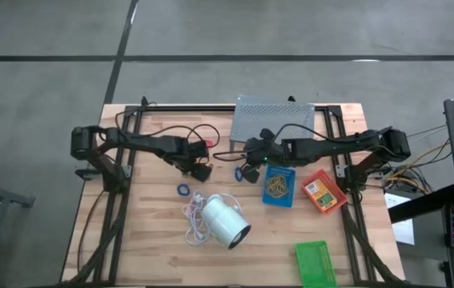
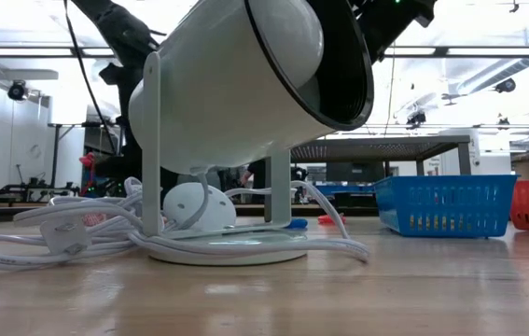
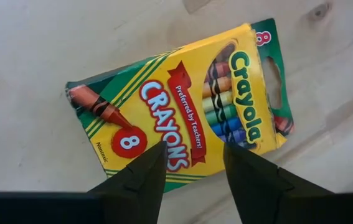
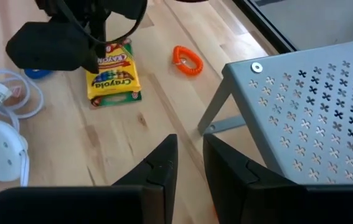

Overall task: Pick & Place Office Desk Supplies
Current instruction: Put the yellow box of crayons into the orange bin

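The crayon box point(image 3: 182, 106) lies flat on the worktop point(image 3: 27, 50), its long axis crossing the spread left gripper point(image 3: 193, 163) above it.

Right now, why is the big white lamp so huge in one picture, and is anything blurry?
In the low view the white lamp sits close to the camera, so it fills the frame, and bright ceiling lights glare behind it. In the left wrist view the crayon box is sharp; the dark fingers are soft-edged.

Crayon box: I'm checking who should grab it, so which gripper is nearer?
Left. The left gripper hovers right over the crayon box, fingers open. The right gripper is farther off, beside the metal stand.
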`<move>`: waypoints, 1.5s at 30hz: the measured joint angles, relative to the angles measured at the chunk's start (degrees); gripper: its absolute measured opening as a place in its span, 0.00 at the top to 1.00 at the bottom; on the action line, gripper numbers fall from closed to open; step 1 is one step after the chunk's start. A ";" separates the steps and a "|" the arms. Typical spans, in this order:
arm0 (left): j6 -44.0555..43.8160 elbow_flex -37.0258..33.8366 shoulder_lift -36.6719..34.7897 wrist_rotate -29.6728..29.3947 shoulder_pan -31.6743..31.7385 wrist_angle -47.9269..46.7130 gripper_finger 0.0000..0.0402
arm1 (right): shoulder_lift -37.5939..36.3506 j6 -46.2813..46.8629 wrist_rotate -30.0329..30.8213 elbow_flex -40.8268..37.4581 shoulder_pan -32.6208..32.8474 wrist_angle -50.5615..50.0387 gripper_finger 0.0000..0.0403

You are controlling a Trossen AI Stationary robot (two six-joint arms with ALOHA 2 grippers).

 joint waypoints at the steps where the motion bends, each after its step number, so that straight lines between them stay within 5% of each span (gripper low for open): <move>1: -0.12 -0.17 -0.75 0.08 0.00 -0.11 0.58 | 0.00 -0.01 0.00 0.11 0.00 0.02 0.82; 17: -0.15 -6.58 -20.95 -4.55 -0.26 0.28 0.58 | -0.02 -1.80 -0.05 0.22 0.00 0.79 0.83; 20: -0.88 -9.08 -23.20 -4.33 -0.27 0.98 0.58 | -0.02 -5.56 -4.11 0.20 -0.05 3.19 0.83; 25: -3.33 -12.17 -23.68 -3.22 -0.26 3.00 0.58 | 0.83 -12.37 -19.93 0.20 -1.20 13.11 0.85; 45: -8.98 -13.84 -23.72 -4.09 -0.08 7.02 0.58 | 2.15 -19.64 -27.24 0.42 -5.79 18.24 0.98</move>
